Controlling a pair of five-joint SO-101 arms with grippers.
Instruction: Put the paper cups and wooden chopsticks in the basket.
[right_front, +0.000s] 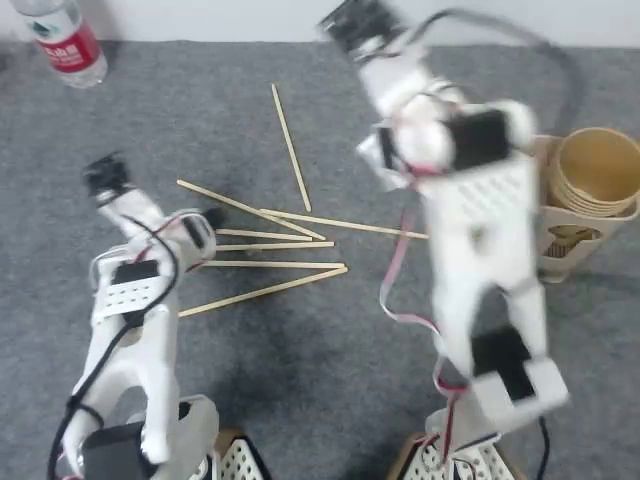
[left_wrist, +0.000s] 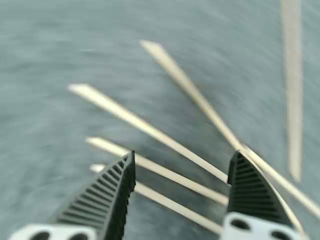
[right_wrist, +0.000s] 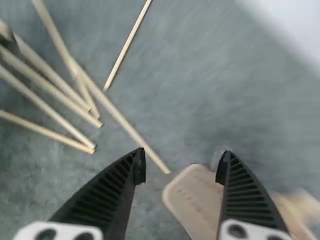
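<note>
Two white arms sit side by side at the near edge of the bench (right_front: 300, 400), which has a grey felt-like top. Nearest, the left arm (right_front: 130, 300) is low and bent forward. On it the left end effector (left_wrist: 185, 157) is wide open, pointing down over the ends of the wooden chopsticks (right_front: 270, 262) closest to that arm. Nothing is gripped. Its black ribbed fingers (left_wrist: 107, 200) stand either side of several sticks lying flat below, and I cannot tell if a finger touches one. Roughly seven sticks, all loose on the bench, lie between the two arms. Four or so lie nearly parallel in a fan and one crosses them on a diagonal. One long one runs off toward the right arm (right_front: 480, 240), and one lies apart farther back, pointing away. That arm stands taller, to the right of the pile. Its right end effector (right_wrist: 182, 152) is also spread open and empty. It hangs above the grey surface with a beige corner of the basket (right_front: 572, 245) under the gap and one stick's tip just beside that corner. The basket has a perforated wall and stands at the right side of the bench, just beside the right arm. Inside it the paper cups (right_front: 598, 168) are nested in one stack, mouths up. In the far left corner is a clear water bottle (right_front: 65, 42) with a red label, well apart from everything else.
</note>
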